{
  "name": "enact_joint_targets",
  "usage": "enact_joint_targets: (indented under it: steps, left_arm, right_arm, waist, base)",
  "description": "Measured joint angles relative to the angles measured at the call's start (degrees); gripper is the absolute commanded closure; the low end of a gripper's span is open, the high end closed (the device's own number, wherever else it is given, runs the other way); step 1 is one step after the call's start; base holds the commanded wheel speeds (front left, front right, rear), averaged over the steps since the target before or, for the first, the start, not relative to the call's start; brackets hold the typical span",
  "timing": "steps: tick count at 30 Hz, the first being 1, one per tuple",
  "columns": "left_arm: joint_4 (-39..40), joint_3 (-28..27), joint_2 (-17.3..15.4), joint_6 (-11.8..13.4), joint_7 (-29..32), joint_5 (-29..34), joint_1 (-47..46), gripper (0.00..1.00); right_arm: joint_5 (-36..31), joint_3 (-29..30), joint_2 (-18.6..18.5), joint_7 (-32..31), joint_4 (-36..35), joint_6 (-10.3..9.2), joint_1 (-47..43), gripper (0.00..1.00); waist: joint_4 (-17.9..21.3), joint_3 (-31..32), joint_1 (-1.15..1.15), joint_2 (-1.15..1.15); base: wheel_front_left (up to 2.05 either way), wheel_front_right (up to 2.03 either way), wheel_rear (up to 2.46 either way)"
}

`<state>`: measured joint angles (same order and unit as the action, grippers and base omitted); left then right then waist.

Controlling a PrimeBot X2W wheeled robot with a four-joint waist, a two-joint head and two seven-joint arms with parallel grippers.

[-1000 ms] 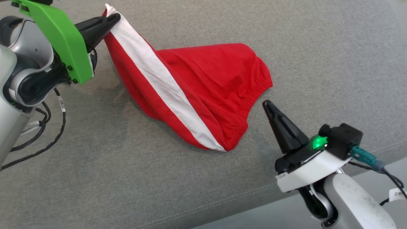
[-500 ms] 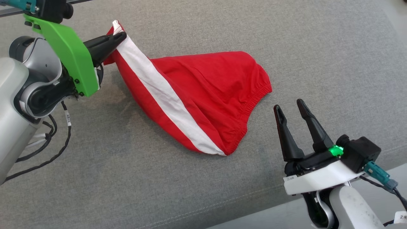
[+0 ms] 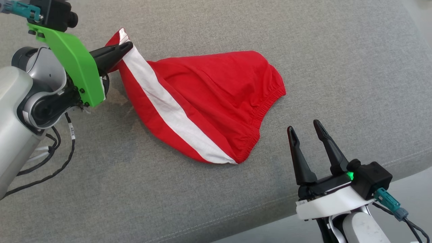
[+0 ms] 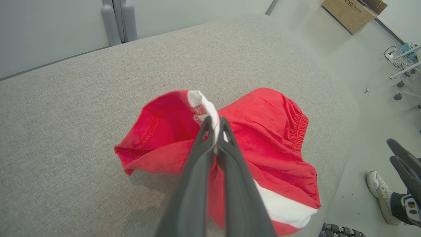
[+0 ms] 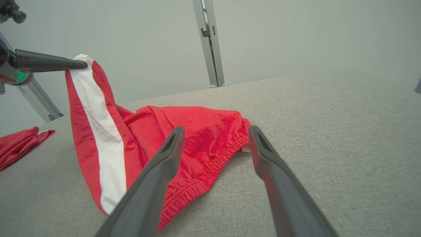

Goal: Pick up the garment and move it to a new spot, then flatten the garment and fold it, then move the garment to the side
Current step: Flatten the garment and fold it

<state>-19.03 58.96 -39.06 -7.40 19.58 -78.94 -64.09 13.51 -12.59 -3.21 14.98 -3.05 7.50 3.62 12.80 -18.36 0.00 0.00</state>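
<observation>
On the grey fabric cushion (image 3: 337, 67) lie red shorts (image 3: 216, 91), one corner pinched by the left gripper (image 3: 129, 46). The right gripper (image 3: 303, 125) stands spread nearby. A cardboard box (image 4: 353, 13) sits on the pale floor (image 4: 361, 65).

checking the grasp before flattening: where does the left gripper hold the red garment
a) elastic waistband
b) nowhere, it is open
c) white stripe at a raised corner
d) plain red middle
c: the left gripper is shut on the end of the white stripe, holding that corner of the garment up off the grey cushion.
</observation>
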Motion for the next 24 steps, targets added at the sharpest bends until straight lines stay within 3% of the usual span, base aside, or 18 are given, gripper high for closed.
enact_joint_targets:
  steps: [5, 17, 24]
  left_arm:
    - [-0.1, 0.8, 0.1, 0.0, -0.3, -0.4, -0.3, 1.00]
    - [0.0, 2.6, 1.6, 0.0, -1.3, -0.8, -3.1, 1.00]
    - [-0.2, 3.6, 1.6, 0.0, -2.1, -1.2, -4.2, 1.00]
  right_arm:
    - [0.1, -3.0, 0.0, 0.0, 2.3, 0.00, 0.0, 0.00]
    - [9.5, -19.2, -4.8, 0.1, 16.7, 0.00, 5.8, 0.00]
    - [11.6, -21.7, -4.6, 0.1, 19.8, 0.00, 11.0, 0.00]
  waist:
    - [-0.4, -0.1, 0.00, 0.00]
    - [-2.4, -3.1, 0.00, 0.00]
    - [-3.6, -5.5, 0.00, 0.00]
  base:
    - [0.00, 0.00, 0.00]
    - [0.00, 0.00, 0.00]
    - [0.00, 0.00, 0.00]
